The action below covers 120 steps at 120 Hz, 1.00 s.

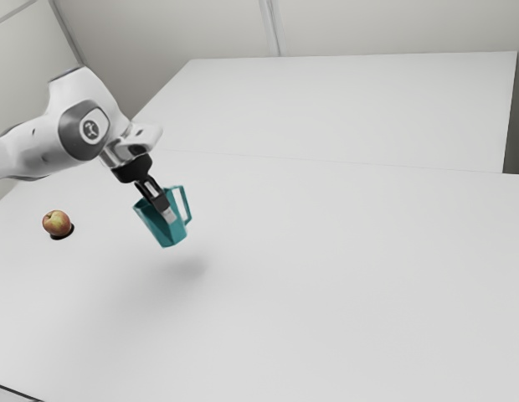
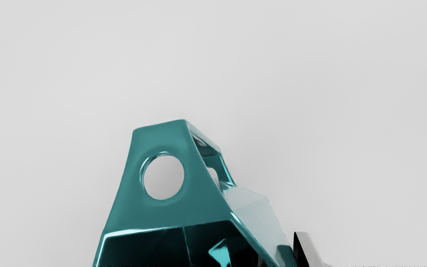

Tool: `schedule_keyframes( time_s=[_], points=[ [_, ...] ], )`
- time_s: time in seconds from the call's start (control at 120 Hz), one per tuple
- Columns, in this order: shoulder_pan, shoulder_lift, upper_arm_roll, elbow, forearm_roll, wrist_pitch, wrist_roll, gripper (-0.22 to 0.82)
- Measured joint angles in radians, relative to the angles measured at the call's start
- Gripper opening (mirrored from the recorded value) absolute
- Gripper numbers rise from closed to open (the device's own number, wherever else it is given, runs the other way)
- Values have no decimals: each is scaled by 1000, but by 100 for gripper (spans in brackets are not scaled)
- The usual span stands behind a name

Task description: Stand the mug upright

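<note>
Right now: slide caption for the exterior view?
End effector holds a tilted teal mug above the white table; apple toward the exterior view's left.

The exterior view looks slantwise down from the arm's side, well back from the jaws; the wrist view looks closely outward past them. Both share the glossy teal faceted mug [image 1: 168, 236] at the jaws and smooth white tabletop [image 1: 343, 276] beyond.

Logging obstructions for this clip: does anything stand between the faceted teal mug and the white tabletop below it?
Nothing visible does: the mug hangs tilted in the black two-finger gripper, above the tabletop. The round red-yellow apple sits aside, toward the exterior view's left.
</note>
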State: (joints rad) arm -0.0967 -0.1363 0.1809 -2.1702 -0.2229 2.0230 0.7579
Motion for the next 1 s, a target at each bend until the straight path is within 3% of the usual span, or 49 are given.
schedule_keyframes(
  time_s=[0.208,0.55,1.0],
  points=[
    [-1,-17,-65,-82,171,115,-178,-18],
    [-15,-4,-107,-155,325,305,-430,-18],
    [-22,-48,-138,-278,381,367,-692,-17]
  ],
)
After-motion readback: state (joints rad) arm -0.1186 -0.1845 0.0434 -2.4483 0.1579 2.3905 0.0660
